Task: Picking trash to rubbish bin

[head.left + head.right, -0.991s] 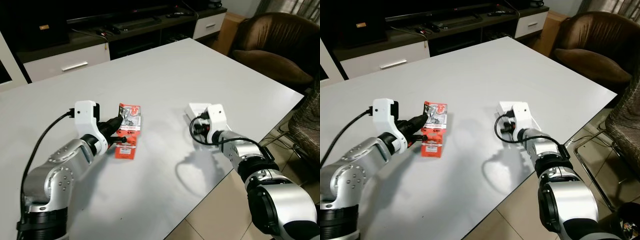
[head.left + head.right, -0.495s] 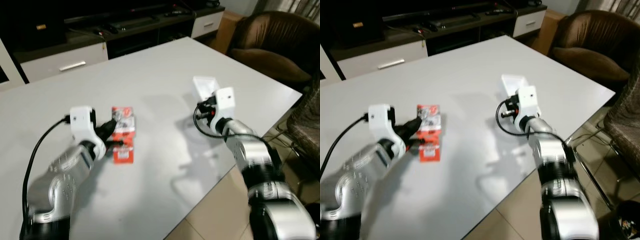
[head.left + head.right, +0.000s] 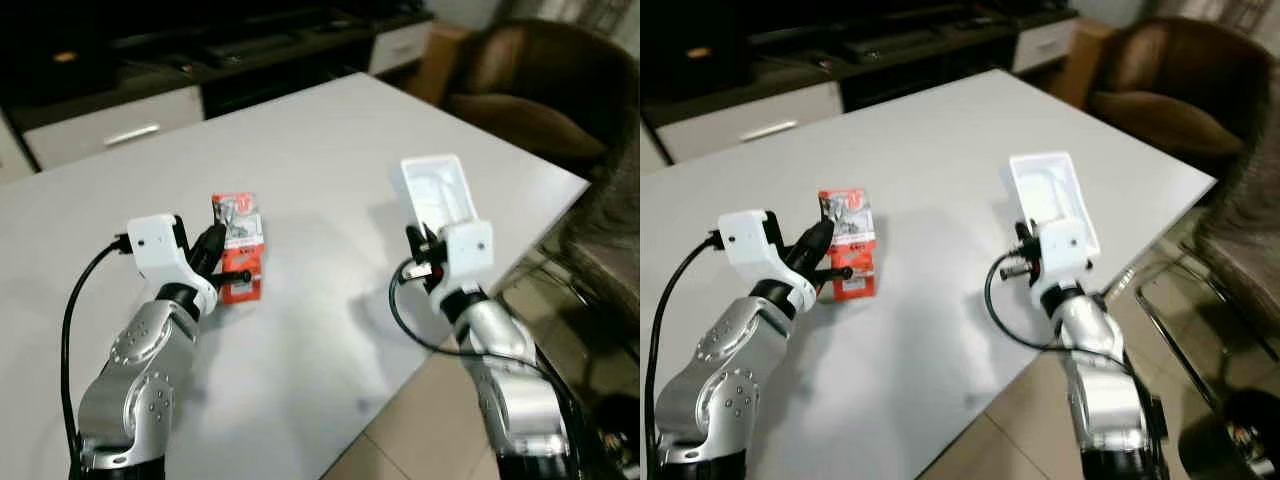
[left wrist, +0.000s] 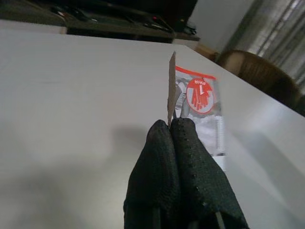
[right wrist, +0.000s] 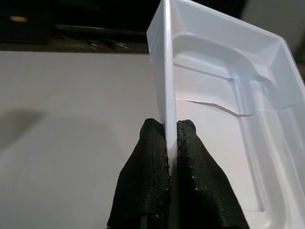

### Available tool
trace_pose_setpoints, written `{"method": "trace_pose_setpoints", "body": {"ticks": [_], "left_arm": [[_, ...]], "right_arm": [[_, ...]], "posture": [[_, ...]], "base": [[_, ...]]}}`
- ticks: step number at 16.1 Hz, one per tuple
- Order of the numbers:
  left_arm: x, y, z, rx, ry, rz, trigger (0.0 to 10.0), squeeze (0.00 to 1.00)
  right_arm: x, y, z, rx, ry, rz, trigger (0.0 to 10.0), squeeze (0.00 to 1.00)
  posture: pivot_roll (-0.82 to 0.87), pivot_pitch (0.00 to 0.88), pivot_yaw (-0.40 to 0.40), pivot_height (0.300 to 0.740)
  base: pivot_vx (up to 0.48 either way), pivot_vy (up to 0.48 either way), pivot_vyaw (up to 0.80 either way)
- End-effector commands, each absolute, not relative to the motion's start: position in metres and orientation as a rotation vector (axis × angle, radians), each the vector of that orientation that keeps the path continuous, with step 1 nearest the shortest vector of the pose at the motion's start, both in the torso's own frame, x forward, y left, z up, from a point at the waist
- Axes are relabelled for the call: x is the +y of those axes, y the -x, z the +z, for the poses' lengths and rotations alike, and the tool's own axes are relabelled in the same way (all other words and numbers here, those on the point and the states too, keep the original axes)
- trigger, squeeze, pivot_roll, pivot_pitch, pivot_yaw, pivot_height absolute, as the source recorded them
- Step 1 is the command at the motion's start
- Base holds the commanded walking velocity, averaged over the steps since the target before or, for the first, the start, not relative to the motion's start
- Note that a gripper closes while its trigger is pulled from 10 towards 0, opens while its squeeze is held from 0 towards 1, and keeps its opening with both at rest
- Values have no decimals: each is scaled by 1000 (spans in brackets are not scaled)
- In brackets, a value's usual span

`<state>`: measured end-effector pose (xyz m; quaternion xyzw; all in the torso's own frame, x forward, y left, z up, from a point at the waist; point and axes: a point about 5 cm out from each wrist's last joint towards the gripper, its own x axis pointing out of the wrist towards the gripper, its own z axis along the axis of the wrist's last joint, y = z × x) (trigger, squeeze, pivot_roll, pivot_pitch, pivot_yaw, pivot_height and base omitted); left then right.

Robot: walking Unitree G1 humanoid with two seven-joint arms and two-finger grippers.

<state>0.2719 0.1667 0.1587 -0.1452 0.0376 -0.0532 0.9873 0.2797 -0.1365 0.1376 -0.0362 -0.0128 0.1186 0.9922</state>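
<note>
A white worktop [image 3: 300, 130] carries the scene. The left gripper [image 4: 170, 125] holds a red and grey card packet [image 3: 237, 247] by one edge: in the left wrist view its two black fingers [image 4: 190, 167] are pressed together on the thin cardboard rim, and the packet's printed face, with a red round mark, stretches away from the fingertips over the worktop. From the head camera, the packet sits near the middle of the worktop, toward the robot's left, with its lower red end at or just above the surface; whether it touches the surface cannot be told. The left arm [image 3: 140, 370] reaches in over the worktop's near edge, a black cable looping beside it.

The right gripper [image 5: 167, 128] is clamped on a white plastic tray [image 3: 435, 190]. In the right wrist view the fingers [image 5: 150, 171] pinch one side wall of the tray between them, and the tray's moulded hollow opens to one side of the fingers. From the head camera the tray is lifted off the worktop and held roughly level, open side up, above the worktop's right-hand edge, well apart from the packet. The right arm [image 3: 505, 370] rises from beyond that edge, over the tiled floor [image 3: 400, 450].

Beyond the far right corner of the worktop stands a brown armchair [image 3: 520, 90]. Behind the far side of the worktop runs a low dark cabinet [image 3: 120, 120] with white drawer fronts.
</note>
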Motion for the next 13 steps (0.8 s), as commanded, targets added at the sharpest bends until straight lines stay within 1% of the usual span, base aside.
{"method": "trace_pose_setpoints", "body": {"ticks": [1,2,5,6,7,9,11,12,13], "left_arm": [[160,-273,163,70,300,-141,6745,0],[157,-272,162,65,308,-159,10000,0],[155,-273,164,33,259,-156,10000,0],[158,-274,156,58,151,-124,10000,0],[163,-274,150,85,110,-92,10000,0],[166,-273,150,68,73,-91,10000,0],[167,-270,148,74,81,-89,10000,0],[170,-266,140,120,71,-61,10000,0],[172,-260,130,163,71,-71,10000,0]], "right_arm": [[-141,-275,142,-33,96,191,10000,0],[-142,-274,143,-37,100,170,10000,0],[-144,-277,145,-43,99,150,10000,0],[-145,-273,138,-20,127,152,10000,0],[-144,-267,130,16,137,152,10000,0],[-143,-261,122,49,128,153,10000,0],[-142,-257,120,58,120,150,10000,0],[-139,-255,118,68,113,157,10000,0],[-137,-254,117,74,113,168,10000,0]], "posture": [[-70,0,-52,740],[-73,0,-49,740],[-79,0,-49,740],[-77,0,-52,740],[-73,0,-55,740],[-67,0,-57,740],[-63,0,-58,740],[-62,0,-58,740],[-66,0,-59,740]], "base": [[0,0,-800],[0,0,-800],[0,0,-800],[0,0,-800],[0,0,-800],[0,0,-800],[0,0,-800],[0,0,-800],[0,0,-800]]}}
